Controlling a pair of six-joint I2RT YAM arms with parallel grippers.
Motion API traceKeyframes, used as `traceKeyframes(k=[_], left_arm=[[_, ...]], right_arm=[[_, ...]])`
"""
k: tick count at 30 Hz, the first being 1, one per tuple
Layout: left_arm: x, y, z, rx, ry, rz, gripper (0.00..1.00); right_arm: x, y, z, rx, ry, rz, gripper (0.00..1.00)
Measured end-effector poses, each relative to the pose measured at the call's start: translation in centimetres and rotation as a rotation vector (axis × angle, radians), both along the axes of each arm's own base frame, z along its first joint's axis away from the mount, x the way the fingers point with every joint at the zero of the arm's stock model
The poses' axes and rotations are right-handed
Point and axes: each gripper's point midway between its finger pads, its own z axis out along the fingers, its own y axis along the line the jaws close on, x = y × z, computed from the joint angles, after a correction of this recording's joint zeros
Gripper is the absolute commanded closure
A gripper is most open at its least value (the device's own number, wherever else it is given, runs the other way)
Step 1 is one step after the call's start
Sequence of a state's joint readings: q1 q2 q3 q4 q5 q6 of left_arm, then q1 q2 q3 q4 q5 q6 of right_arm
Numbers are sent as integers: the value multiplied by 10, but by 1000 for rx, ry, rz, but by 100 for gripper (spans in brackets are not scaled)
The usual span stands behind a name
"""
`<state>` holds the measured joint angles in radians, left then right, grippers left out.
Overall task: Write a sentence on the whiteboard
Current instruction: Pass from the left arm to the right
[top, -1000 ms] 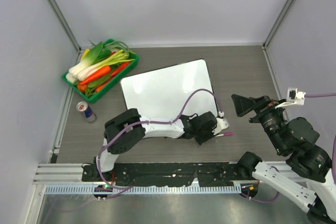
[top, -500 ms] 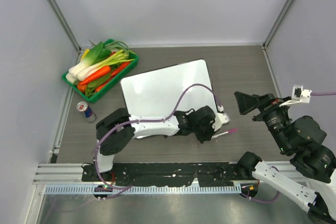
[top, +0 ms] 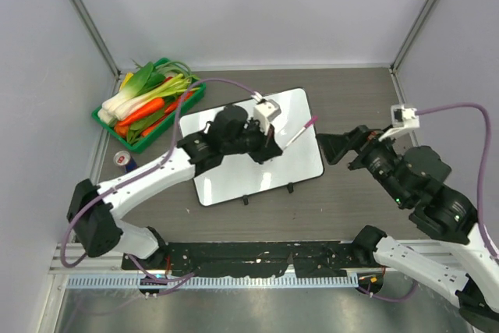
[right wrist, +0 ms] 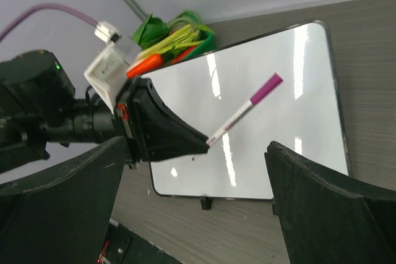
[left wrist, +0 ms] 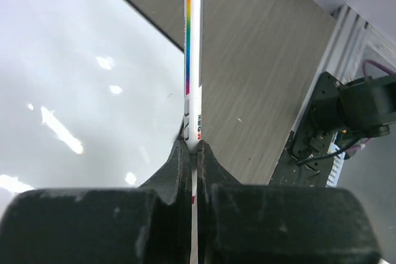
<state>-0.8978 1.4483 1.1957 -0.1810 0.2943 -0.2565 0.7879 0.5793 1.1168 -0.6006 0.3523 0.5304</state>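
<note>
The whiteboard (top: 234,169) lies blank mid-surface. Over it the left fingers (top: 274,145) pinch a marker (top: 300,132), its pink cap (top: 312,122) aimed at the right fingers (top: 335,149), spread wide. Those should close squarely on the cap, pulling straight along the barrel.

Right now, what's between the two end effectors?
A pink-tipped marker, gripped by the left end effector over the whiteboard, points toward the open right end effector. Top view shows it.

Left gripper (top: 277,146) clamped on white marker with pink cap (top: 300,132), over glossy white black-framed whiteboard (top: 234,173); right gripper (top: 334,148) spread wide, right of marker cap.
</note>
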Motion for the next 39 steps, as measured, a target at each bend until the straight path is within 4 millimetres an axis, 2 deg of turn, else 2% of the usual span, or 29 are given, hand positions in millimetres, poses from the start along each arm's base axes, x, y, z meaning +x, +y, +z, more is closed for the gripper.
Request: traceKeyframes(k=[5, 9, 12, 14, 17, 20, 26, 29, 39], left_arm=[[16, 63, 21, -16, 8, 144, 100], [20, 106, 41, -34, 17, 235, 100], [16, 132, 58, -79, 40, 280, 100], [12, 143, 68, -122, 65, 292, 100], [2, 146, 79, -183, 112, 275, 100], [-8, 141, 82, -241, 184, 237, 100], [-17, 133, 73, -279, 310, 196, 100], [-17, 129, 73, -293, 338, 175, 100], [-20, 119, 68, -301, 404, 94, 100]], right_arm=[[12, 53, -22, -46, 74, 166, 5], [15, 98, -51, -59, 136, 327, 11], [18, 126, -76, -28, 198, 441, 15], [22, 138, -91, 26, 240, 494, 18], [32, 147, -107, 153, 280, 555, 21], [39, 155, -106, 237, 277, 605, 23], [24, 168, -66, 324, 140, 765, 25], [19, 170, -61, 324, 112, 808, 27], [31, 182, -89, 312, 199, 833, 31]])
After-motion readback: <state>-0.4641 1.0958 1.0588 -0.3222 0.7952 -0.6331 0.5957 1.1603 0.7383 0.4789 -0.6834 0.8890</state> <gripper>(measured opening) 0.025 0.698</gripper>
